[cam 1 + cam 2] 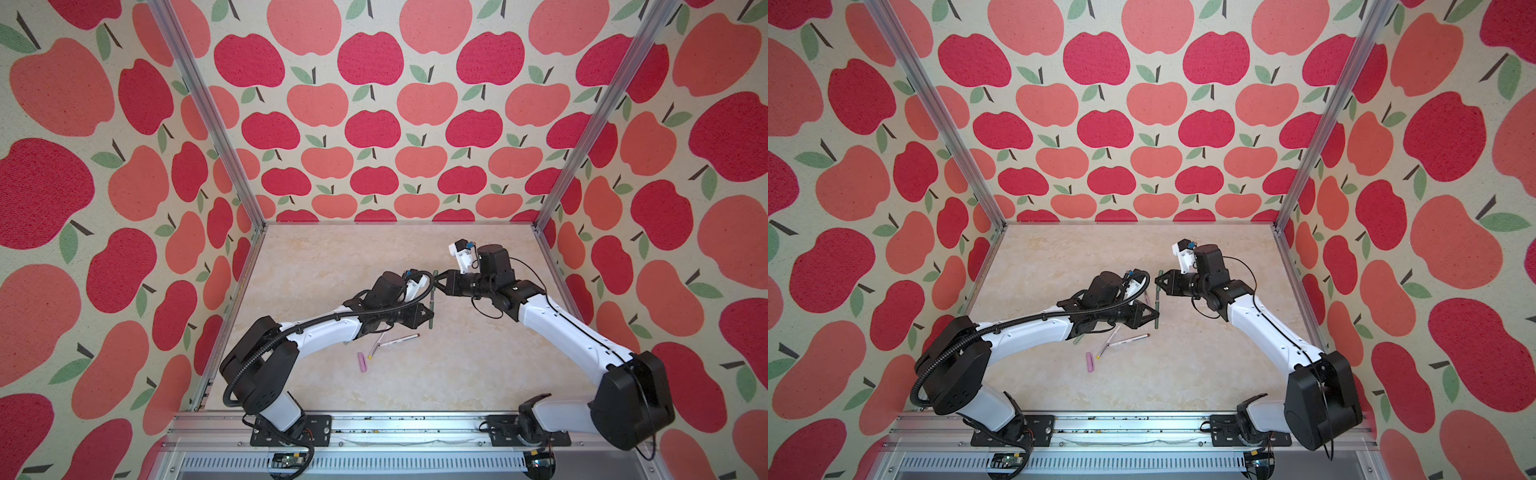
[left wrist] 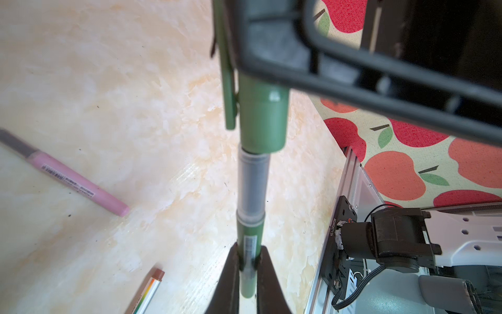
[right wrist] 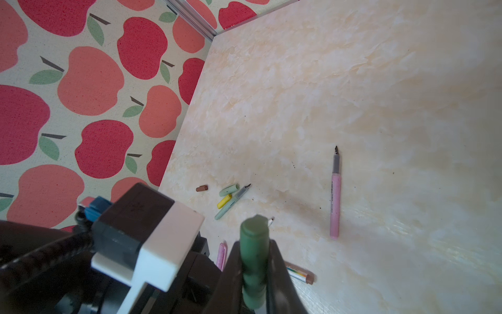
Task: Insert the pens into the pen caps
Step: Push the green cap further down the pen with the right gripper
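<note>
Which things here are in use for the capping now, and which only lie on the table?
In use: dark green pen, dark green cap, left claw, right claw.
Lying about: pink pen, pink cap, sage pen, brown cap, yellow cap, light green cap, white pen.

Apple-print fabric walls (image 1: 374,124) enclose a cream marbled tabletop (image 1: 332,257), framed by aluminium posts (image 1: 208,116).

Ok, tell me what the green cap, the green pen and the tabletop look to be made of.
Green cap: probably moulded plastic, glossy; a bright highlight sits on its wall. Green pen: plastic too, it seems, with a frosted see-through section between the cap and the printed label. Tabletop: marble-look surface, faint sheen; real stone or printed laminate, I cannot tell.
</note>
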You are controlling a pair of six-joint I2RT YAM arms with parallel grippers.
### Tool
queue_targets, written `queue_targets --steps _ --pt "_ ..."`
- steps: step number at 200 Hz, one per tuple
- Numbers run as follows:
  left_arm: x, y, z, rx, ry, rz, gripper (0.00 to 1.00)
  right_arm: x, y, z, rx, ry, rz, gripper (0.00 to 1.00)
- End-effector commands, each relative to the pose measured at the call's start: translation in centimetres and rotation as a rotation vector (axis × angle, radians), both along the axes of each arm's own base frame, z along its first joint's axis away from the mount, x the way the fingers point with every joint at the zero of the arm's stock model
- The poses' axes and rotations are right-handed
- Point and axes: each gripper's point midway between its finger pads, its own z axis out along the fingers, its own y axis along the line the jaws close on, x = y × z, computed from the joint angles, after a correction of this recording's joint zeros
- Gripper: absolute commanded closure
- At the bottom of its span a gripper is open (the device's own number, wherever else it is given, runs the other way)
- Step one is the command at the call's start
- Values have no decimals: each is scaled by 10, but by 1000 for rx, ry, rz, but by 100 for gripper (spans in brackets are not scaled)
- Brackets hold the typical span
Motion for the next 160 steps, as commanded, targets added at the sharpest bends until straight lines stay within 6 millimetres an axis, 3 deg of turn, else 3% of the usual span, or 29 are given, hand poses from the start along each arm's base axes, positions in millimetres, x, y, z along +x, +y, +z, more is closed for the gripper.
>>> queue_targets --steps 1,93,160 --pt "38 12 26 -30 -95 122 100 -34 3 -12 -39 71 97 96" --pt "36 17 26 -19 -93 133 100 -35 -13 -26 -152 1 91 96" --pt "41 14 30 -23 -110 141 100 -47 -12 -34 -124 37 115 96"
